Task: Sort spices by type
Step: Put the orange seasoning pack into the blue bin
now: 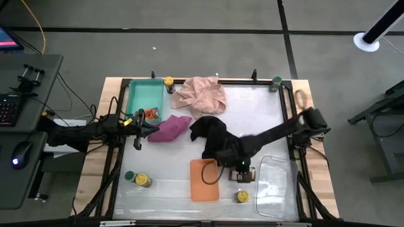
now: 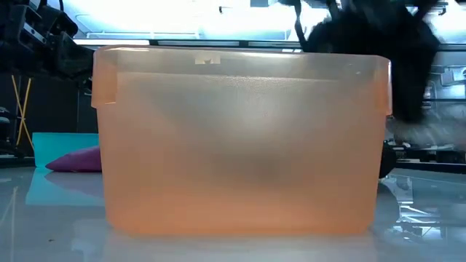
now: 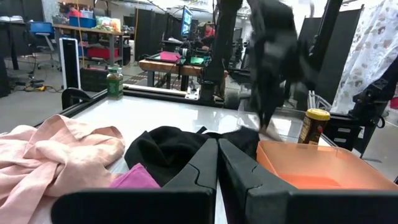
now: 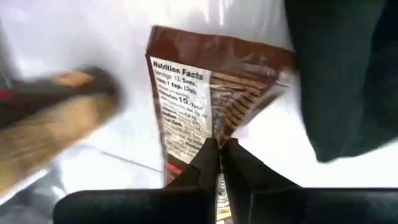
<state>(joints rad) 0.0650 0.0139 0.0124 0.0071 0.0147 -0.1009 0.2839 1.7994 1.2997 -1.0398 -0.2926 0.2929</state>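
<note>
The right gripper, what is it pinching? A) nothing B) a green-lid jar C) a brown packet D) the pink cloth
C: in the right wrist view the right gripper is shut on the edge of the brown packet, the one printed with nutrition facts.

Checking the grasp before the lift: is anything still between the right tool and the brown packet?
Nothing visible. The right tool is shut on the brown packet at its edge. The black cloth lies beside the packet, not between it and the fingers. The left tool waits shut near the teal tray.
</note>
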